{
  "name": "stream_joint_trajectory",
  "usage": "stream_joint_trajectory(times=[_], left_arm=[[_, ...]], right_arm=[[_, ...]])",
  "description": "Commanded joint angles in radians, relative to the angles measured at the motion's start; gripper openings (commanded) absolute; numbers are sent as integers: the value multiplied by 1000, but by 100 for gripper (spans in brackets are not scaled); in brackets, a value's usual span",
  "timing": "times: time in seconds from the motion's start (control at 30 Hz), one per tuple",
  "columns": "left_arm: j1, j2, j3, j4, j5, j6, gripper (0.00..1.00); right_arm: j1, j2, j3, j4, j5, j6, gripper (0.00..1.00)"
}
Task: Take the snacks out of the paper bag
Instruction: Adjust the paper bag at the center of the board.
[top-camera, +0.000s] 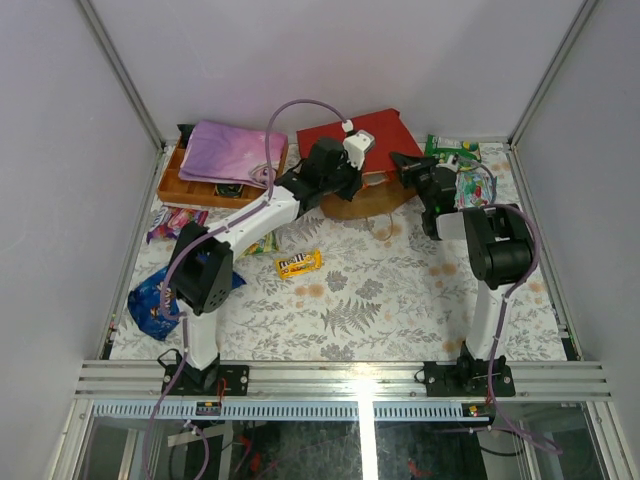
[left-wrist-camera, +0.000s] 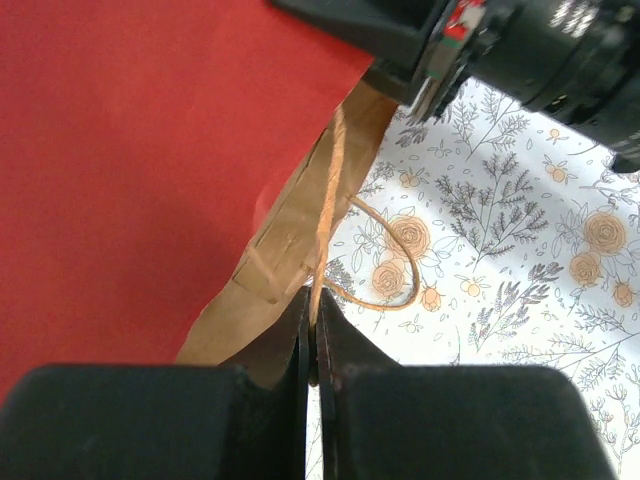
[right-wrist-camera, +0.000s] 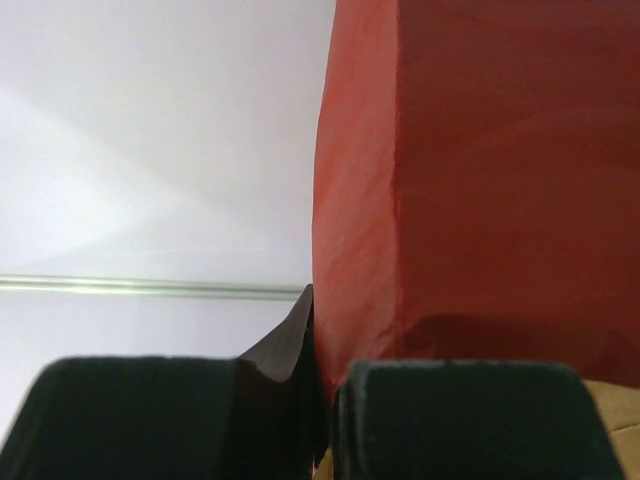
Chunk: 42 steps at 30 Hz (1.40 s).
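The red paper bag lies at the back of the table with its brown mouth facing forward. My left gripper is shut on the bag's thin cord handle at the mouth edge, beside the red wall. My right gripper is shut on the bag's red side wall at the right of the mouth. Snacks lie outside the bag: a blue Doritos bag, a yellow packet, a purple packet and green packets. The bag's inside is hidden.
An orange wooden tray with a pink-purple folded cloth stands at the back left. Another packet lies partly under the left arm. White walls and metal rails close in the floral tablecloth.
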Motion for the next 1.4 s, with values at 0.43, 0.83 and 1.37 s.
stream_joint_trajectory(times=[0.43, 0.83, 1.37], left_arm=[[-11, 11, 103, -46, -192, 19, 0], [-4, 109, 226, -78, -328, -76, 0], [20, 78, 268, -76, -342, -112, 0]], right_arm=[[85, -5, 43, -83, -172, -96, 62], [150, -65, -440, 408, 98, 12, 64], [271, 165, -92, 145, 181, 167, 65]])
